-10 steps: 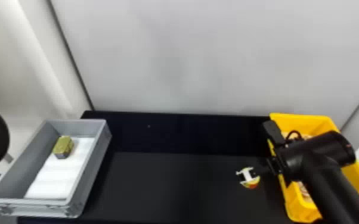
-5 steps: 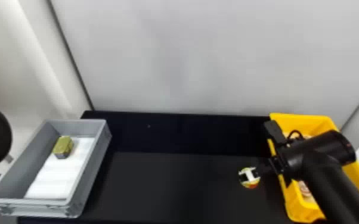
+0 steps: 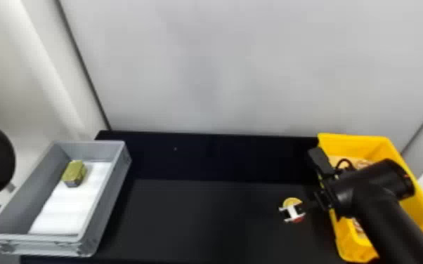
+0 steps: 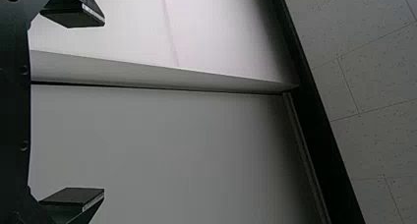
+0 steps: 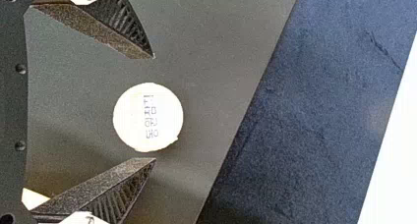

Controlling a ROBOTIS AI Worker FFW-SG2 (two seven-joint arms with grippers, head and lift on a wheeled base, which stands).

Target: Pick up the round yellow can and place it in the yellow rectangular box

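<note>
the box (image 3: 353, 140) is yellow, the crate (image 3: 110, 200) grey, the table (image 3: 203, 217) black, the tiles (image 4: 378, 76) speckled grey.

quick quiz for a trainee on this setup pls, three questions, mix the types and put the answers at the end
1. True or false: the right gripper is open, with the round yellow can between its fingers.
2. Fill in the blank: the yellow rectangular box stands on the robot's ____ side.
3. Where is the small gold block?
a) in the yellow rectangular box
b) in the grey box
c) on the black table

Key: 1 true; 2 right; 3 b
</note>
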